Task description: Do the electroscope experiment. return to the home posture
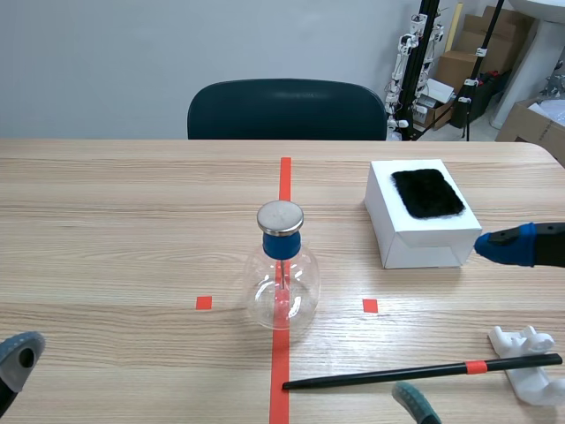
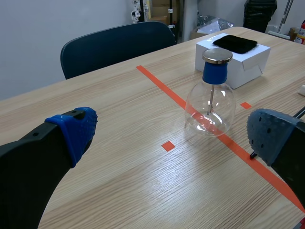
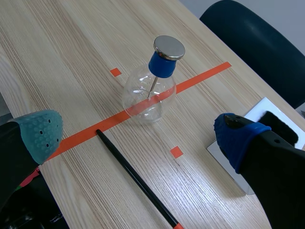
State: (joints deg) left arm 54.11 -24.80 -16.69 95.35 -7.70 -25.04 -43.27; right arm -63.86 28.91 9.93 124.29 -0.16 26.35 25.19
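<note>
The electroscope point(image 1: 281, 274), a clear glass flask with a blue stopper and a metal disc on top, stands upright on the orange tape line at mid table. A black rod point(image 1: 424, 373) with an orange band lies near the front edge, its end resting on a white stand point(image 1: 530, 349). My right gripper point(image 1: 461, 324) hovers open above the rod, holding nothing. In the right wrist view the flask point(image 3: 147, 90) and rod point(image 3: 136, 176) lie ahead of that gripper point(image 3: 138, 133). My left gripper point(image 2: 174, 131) is open and empty at the front left, well short of the flask point(image 2: 210, 102); one pad point(image 1: 22, 352) shows.
A white box point(image 1: 415, 238) with a black fur cloth point(image 1: 428, 193) on top sits right of the flask. A dark chair point(image 1: 282, 110) stands behind the far table edge. Cardboard boxes and equipment stands fill the back right corner.
</note>
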